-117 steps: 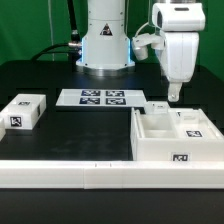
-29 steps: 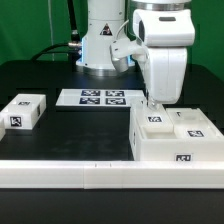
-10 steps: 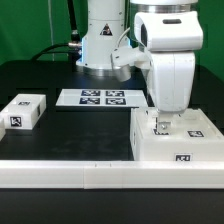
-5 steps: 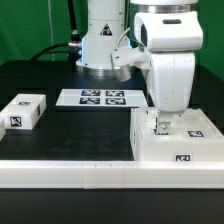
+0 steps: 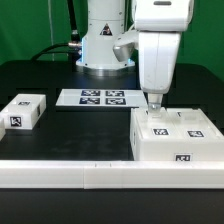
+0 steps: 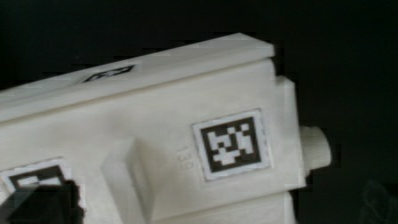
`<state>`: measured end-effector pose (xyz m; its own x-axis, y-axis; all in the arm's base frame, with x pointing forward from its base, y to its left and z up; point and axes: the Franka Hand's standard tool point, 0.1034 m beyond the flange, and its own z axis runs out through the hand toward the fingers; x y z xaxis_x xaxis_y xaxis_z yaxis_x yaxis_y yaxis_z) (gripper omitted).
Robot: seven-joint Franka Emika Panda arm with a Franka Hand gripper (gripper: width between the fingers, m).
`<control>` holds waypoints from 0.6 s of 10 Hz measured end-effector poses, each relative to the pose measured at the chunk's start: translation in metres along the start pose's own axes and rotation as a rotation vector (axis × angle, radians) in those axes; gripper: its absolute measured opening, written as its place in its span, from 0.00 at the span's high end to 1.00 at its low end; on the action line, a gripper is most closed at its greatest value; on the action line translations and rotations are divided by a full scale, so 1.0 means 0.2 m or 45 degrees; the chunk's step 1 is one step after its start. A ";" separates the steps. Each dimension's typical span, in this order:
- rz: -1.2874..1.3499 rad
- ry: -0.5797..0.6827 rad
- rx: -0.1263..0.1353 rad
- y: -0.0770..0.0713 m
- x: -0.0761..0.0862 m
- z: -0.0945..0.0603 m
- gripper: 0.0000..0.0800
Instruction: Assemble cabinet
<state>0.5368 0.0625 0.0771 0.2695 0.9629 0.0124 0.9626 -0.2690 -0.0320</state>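
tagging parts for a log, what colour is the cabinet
The cabinet is white with black-and-white square tags, clearest in the exterior view.

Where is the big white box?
The big white box sits on the table at the exterior view's right, near the marker board, behind the long white rail, with the gripper above it.

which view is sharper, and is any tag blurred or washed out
Exterior view: fairly sharp and evenly lit, though the white cabinet is bright against the black table, its inner edges faint. Wrist view: soft, grainy close-up; the tag on the cabinet reads as a pattern but its detail is smeared; no glare.
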 end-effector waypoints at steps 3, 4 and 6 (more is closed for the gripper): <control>0.061 -0.013 0.025 -0.01 0.02 0.00 0.00; 0.065 -0.013 0.026 -0.01 0.02 0.00 0.00; 0.223 -0.011 0.028 -0.02 0.03 0.00 0.00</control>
<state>0.5349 0.0686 0.0764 0.4328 0.9015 -0.0040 0.9000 -0.4324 -0.0547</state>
